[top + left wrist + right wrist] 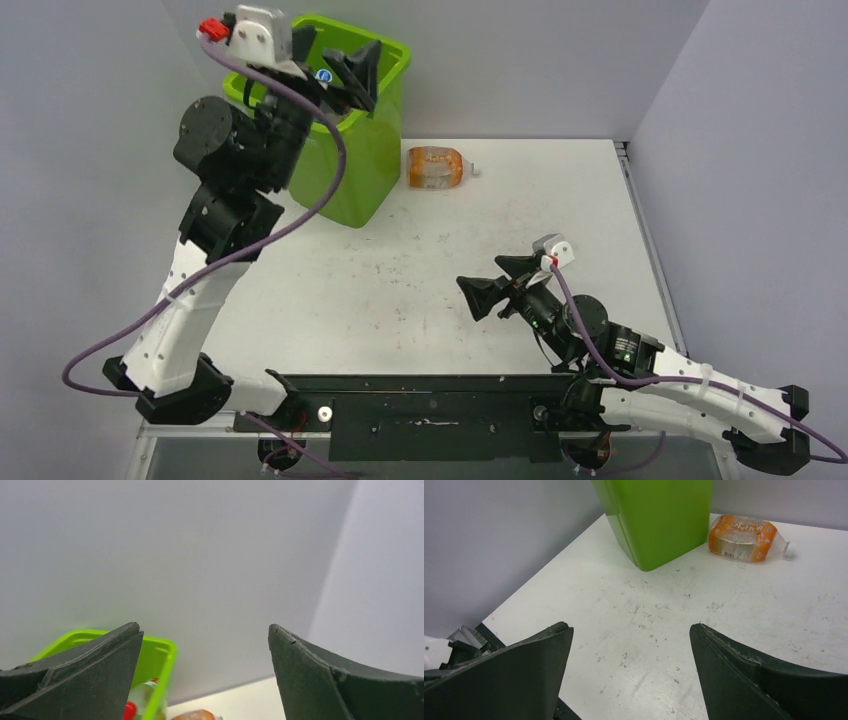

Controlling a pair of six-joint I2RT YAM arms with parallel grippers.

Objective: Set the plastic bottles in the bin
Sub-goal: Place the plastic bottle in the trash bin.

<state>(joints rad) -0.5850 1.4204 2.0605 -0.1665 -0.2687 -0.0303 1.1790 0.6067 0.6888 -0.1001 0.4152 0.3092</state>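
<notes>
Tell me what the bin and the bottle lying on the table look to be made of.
Bin: opaque lime-green moulded plastic, smooth, with a soft sheen on its walls. Bottle: probably thin clear plastic, see-through at the neck, wrapped in an orange printed label.

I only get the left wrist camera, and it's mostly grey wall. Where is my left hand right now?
Observer: Your left hand hangs open above the bin's top.
Operator: Any bottles on the table?
Observer: One orange-labelled bottle, lying on its side beside the bin.
Operator: What about the other hand?
Observer: The right hand is open and empty over the table, facing the bin.
</notes>
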